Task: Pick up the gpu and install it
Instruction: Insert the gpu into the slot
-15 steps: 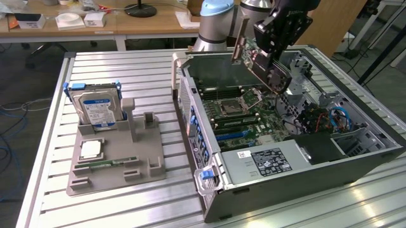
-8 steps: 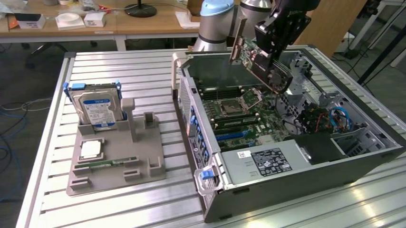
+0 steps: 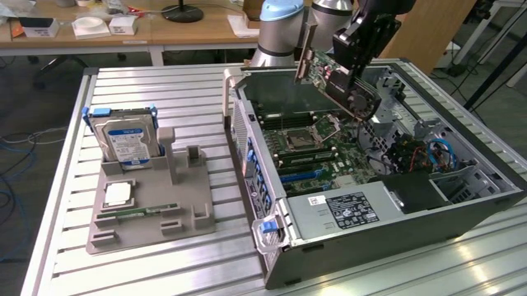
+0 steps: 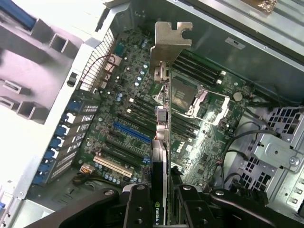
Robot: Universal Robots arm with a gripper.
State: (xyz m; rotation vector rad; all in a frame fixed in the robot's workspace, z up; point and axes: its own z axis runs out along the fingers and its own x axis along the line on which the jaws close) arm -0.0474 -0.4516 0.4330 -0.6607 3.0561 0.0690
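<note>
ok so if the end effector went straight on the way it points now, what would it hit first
Probably the motherboard. The end effector is shut on the gpu, which sticks out ahead of it and would touch first, somewhere near the cpu socket. Exact depth is hard to judge.

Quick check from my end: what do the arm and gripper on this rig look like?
The arm is silver-grey, made of rounded tubular joints, with a pale blue cap on one joint. The gripper is black and blocky. Its fingers are flat black plates dotted with round screw heads.
</note>
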